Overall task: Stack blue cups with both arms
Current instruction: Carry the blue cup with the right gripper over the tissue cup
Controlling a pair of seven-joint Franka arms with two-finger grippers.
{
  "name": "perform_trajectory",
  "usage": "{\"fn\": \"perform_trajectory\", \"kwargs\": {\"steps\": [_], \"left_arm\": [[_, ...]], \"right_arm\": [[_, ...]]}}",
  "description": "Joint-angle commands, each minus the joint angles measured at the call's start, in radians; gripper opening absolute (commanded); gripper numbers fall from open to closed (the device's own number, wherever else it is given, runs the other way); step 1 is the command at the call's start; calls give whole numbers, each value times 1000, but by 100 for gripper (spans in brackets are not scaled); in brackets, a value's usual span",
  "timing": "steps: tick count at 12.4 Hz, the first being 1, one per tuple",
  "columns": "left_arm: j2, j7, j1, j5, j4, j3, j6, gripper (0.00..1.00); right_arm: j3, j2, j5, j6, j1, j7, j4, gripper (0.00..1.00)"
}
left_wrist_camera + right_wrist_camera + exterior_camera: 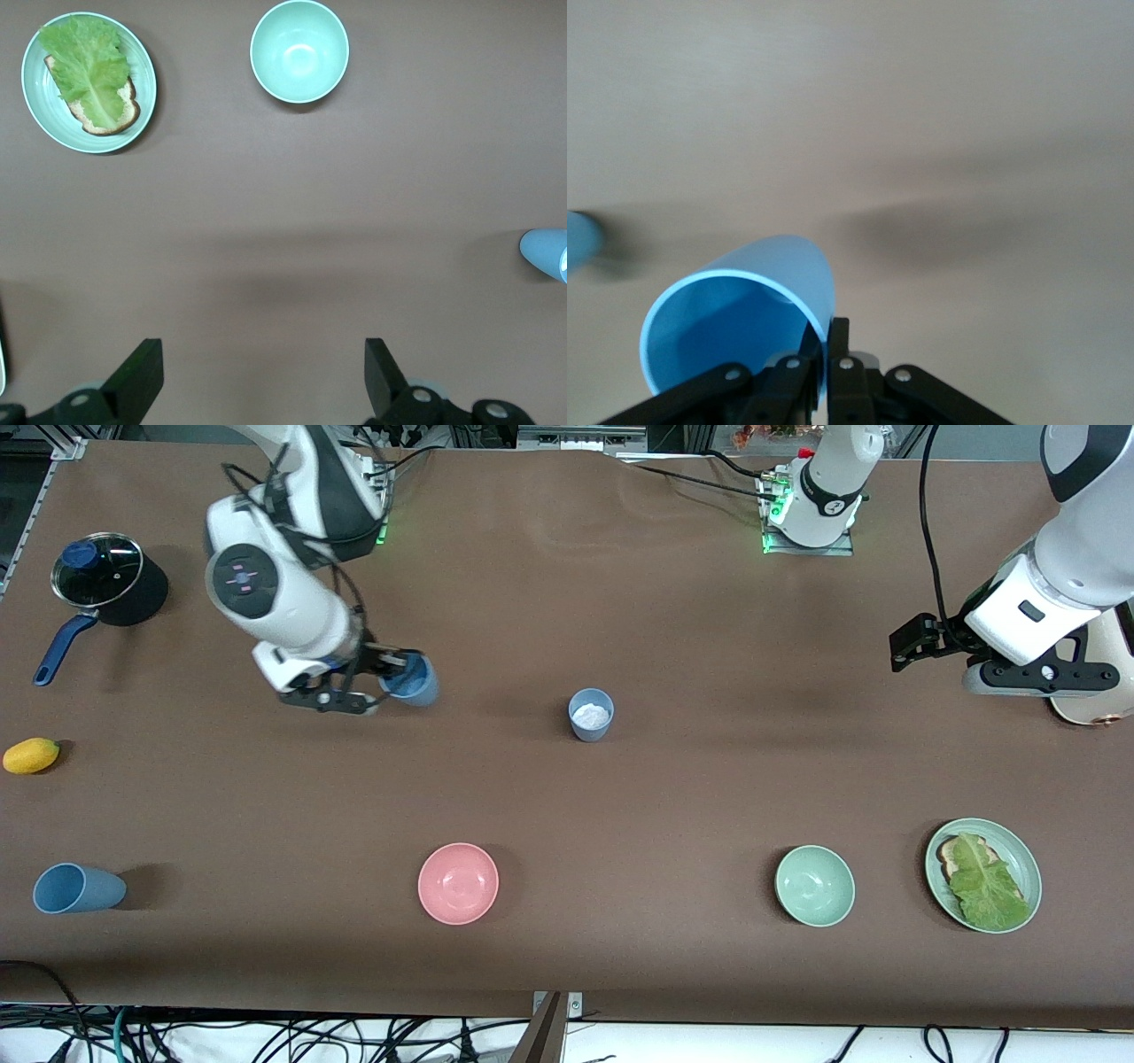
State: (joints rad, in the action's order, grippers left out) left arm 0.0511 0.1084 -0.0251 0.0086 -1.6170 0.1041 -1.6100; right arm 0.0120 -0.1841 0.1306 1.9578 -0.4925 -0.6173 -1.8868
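Note:
My right gripper [396,674] is shut on the rim of a blue cup [416,683], one finger inside the wall and one outside, as the right wrist view shows at the gripper [827,333] and the cup [735,323]. The cup hangs tilted over the table at the right arm's end. A second blue cup [591,715] stands upright mid-table with something white inside; it also shows as a blue cup [545,252] in the left wrist view. A third blue cup [78,888] stands upright near the front edge. My left gripper [905,648] waits open and holds nothing [261,359].
A lidded black pan [99,574] with a blue handle and a yellow fruit [31,755] sit at the right arm's end. A pink bowl [458,883], a pale green bowl [814,885] and a green plate [1028,864] with bread and lettuce line the front.

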Motion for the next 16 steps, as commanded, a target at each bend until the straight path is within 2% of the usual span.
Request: {"fn": "perform_trajectory", "kwargs": {"steps": [1,5,7,11,16], "left_arm": [[9,-23,11,-21,22,-1,13,100],[9,-23,13,-21,22,-1,13,100],[9,-23,11,-21,22,-1,13,100],[9,-23,10,-21,22,0,13,100],[9,-23,11,-22,22,0,13,100]], "right_arm": [[6,-142,43,-75,-101,-184,249,0],[8,-329,52,-83,-259,-474,519,0],[8,-405,50,-82,-287,-550,624,0],[9,-423,40,-77,-333,-590,635,0],[9,-413,1,-88,-337,-582,571,0]]}}
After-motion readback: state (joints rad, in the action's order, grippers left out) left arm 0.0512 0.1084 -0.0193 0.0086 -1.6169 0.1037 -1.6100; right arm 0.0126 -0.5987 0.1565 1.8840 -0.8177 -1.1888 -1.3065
